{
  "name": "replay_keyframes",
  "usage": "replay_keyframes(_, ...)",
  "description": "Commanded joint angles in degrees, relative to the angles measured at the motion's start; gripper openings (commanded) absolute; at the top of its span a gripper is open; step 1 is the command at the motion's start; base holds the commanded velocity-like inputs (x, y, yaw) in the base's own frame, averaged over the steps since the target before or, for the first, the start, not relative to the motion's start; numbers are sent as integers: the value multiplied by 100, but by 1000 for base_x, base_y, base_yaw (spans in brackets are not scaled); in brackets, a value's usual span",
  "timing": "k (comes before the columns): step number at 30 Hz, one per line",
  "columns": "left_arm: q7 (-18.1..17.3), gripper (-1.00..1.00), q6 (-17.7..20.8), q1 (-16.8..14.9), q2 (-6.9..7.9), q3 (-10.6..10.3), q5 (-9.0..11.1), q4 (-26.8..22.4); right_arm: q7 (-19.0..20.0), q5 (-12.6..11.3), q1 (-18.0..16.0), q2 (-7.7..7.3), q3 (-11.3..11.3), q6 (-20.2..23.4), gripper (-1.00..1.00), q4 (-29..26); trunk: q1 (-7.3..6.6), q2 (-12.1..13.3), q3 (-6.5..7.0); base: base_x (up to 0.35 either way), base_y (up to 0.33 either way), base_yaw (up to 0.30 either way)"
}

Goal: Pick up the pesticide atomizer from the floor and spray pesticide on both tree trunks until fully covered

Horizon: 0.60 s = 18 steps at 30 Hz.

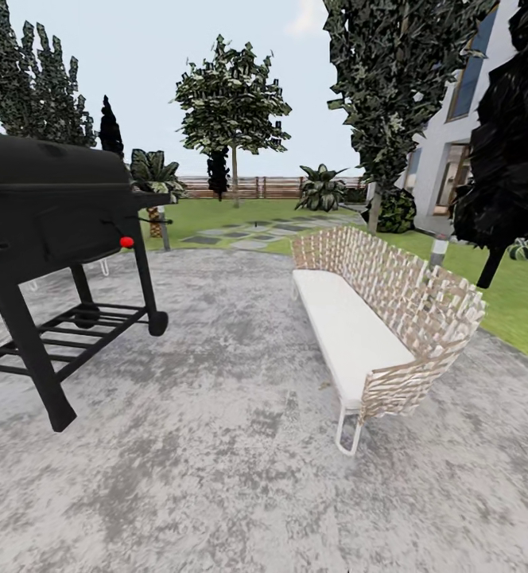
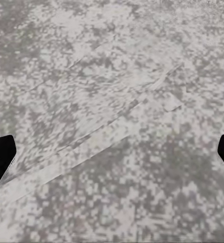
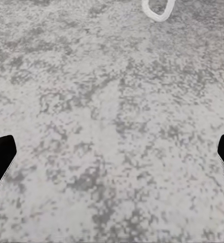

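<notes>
Both arms hang low with their wrists turned down to the patio floor [image 1: 240, 477], which is mottled grey stone. The left pincer [image 2: 112, 152] is spread wide and holds nothing; its two dark fingertips [image 2: 0, 159] stand at opposite sides of the left wrist view, with bare paving between them. The right pincer [image 3: 112, 152] is also spread wide and empty over the same paving, and a white loop, the foot of the sofa leg [image 3: 158, 9], lies a little ahead of it. I judge that the arms are kept so because the robot is travelling, not reaching for anything.

Further on, a black barbecue grill [image 1: 49, 215] stands at the left edge of the patio floor and a woven sofa [image 1: 379, 314] with a white cushion stands at the right, leaving a free passage between them. Stepping stones [image 1: 252, 231] continue this passage into the lawn [image 1: 216, 211]. On the lawn, near the wooden fence [image 1: 268, 187], one tree [image 1: 232, 99] rises on a thin pale trunk [image 1: 234, 177]; a second tree [image 1: 391, 79] stands nearer, behind the sofa. The atomizer is not to be found in these pictures, so probably it lies somewhere on the grass ahead.
</notes>
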Motion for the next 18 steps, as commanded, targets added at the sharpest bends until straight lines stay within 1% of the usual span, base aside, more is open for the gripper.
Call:
replay_keyframes(1,-3,100,-19,-3,-2,21,-3,5,-2,3,-3,0,-1,-18,100,4,2,-2,-6,339,0,0)
replay_keyframes(10,-6,100,-19,-1,20,19,-10,5,-2,3,-3,0,-3,-18,100,4,2,-2,-6,339,16,0)
replay_keyframes(14,6,100,-19,-1,65,22,-3,2,-2,3,-3,0,4,-18,100,10,2,-2,-6,328,132,0)
replay_keyframes(18,4,100,-19,1,91,21,-2,-3,-2,3,-3,0,5,-18,100,13,2,-2,-6,301,206,0)
